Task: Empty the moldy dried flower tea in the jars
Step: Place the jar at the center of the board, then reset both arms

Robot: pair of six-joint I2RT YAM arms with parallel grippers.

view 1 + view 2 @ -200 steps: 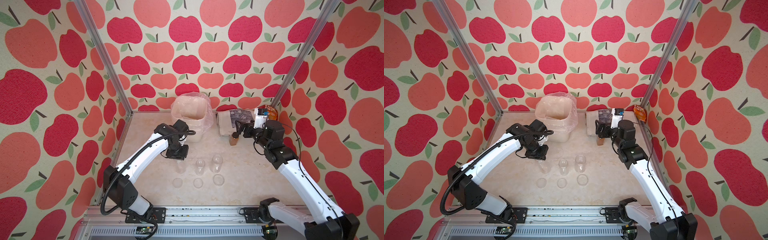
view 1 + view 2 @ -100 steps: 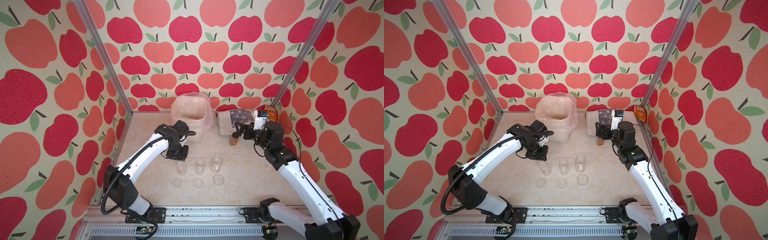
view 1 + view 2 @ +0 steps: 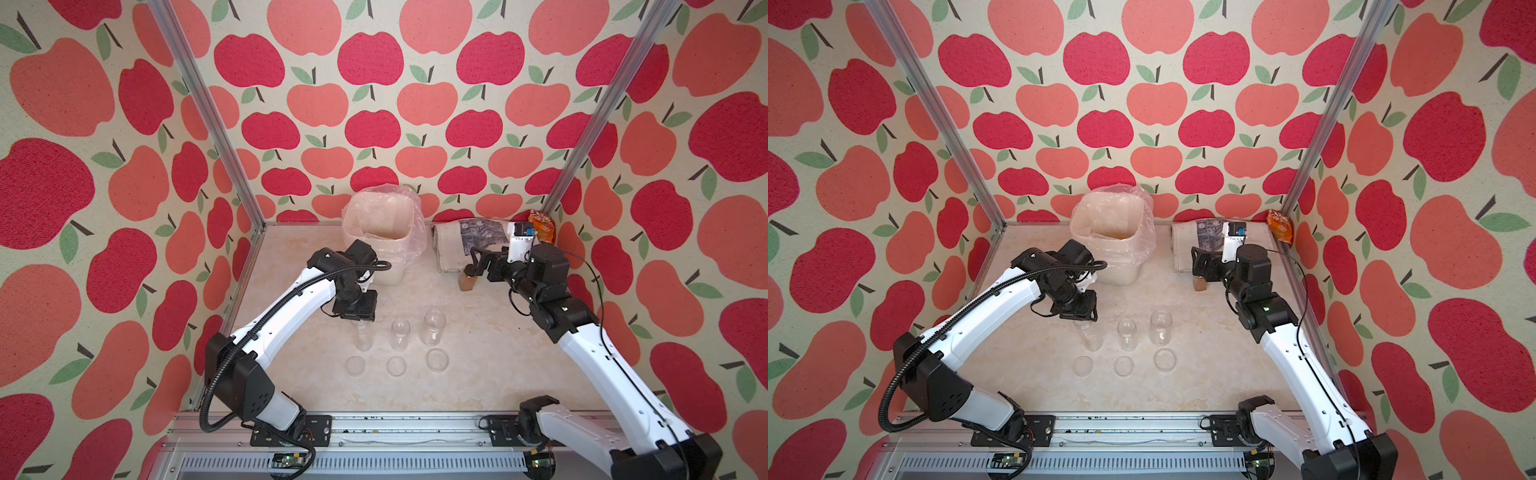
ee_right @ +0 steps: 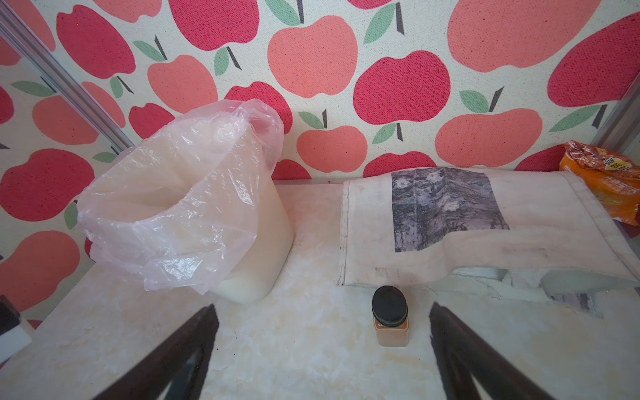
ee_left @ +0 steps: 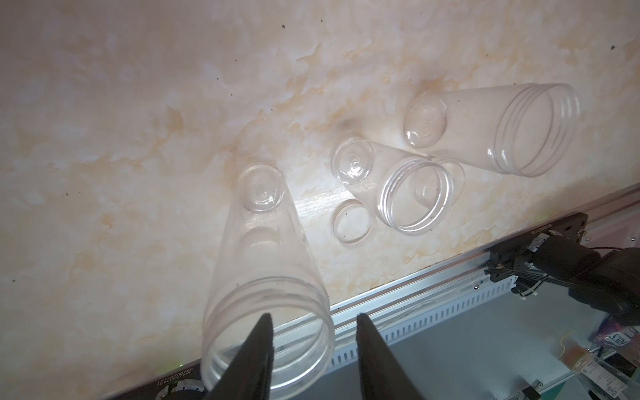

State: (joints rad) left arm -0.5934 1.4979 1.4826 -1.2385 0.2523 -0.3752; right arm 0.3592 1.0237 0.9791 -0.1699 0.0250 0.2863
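Apple-print walls close in a pale marbled desk (image 3: 478, 353). In both top views three clear jars (image 3: 400, 334) stand upright in a row mid-desk, uncapped, their lids (image 3: 396, 365) lying flat just in front (one per jar). The left hand (image 3: 360, 320) hangs over the end jar (image 3: 363, 338) on its own side. The right hand (image 3: 478, 259) is near a black-capped amber jar (image 3: 467, 282) beside a printed cloth (image 3: 446, 249). A lined white bin (image 3: 1125, 270) stands by the back wall. A brownish patch (image 3: 1121, 237) shows inside it; whether that is the dried flower tea I cannot tell. In the left wrist view the left hand (image 5: 313, 315) is parted, one finger over the end jar (image 5: 266, 270) mouth, the other outside its rim, not pinching the wall. The jars look clear to their bases. In the right wrist view the right hand (image 4: 322, 308) is spread wide and holds nothing, the amber jar (image 4: 389, 325) upright ahead between its fingers
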